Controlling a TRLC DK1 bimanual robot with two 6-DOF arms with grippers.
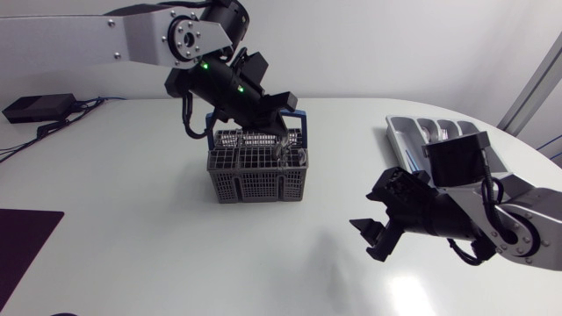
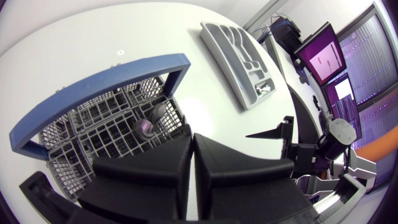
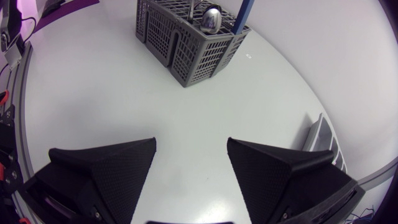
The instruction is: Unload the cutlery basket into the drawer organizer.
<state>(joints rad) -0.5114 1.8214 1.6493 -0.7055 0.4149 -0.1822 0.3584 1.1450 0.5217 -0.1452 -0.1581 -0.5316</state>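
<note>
The grey cutlery basket [image 1: 257, 173] with a blue handle [image 1: 299, 118] stands mid-table, and spoons [image 2: 149, 121] stick up in its right-hand compartments. My left gripper [image 1: 290, 107] hangs just above the basket's back right corner, shut, with nothing visible between its fingers [image 2: 161, 174]. The grey drawer organizer [image 1: 420, 133] lies at the back right with some cutlery [image 2: 264, 89] in several compartments. Low over the bare table to the front right of the basket, my right gripper [image 1: 373, 237] is open and empty. From the right wrist, the basket [image 3: 186, 43] and a spoon [image 3: 211, 18] lie well ahead of the open gripper [image 3: 189, 168].
A black box [image 1: 39, 107] with cables sits at the table's back left edge. A dark mat [image 1: 22, 237] lies at the front left. White tabletop stretches between the basket and the organizer [image 3: 317, 134].
</note>
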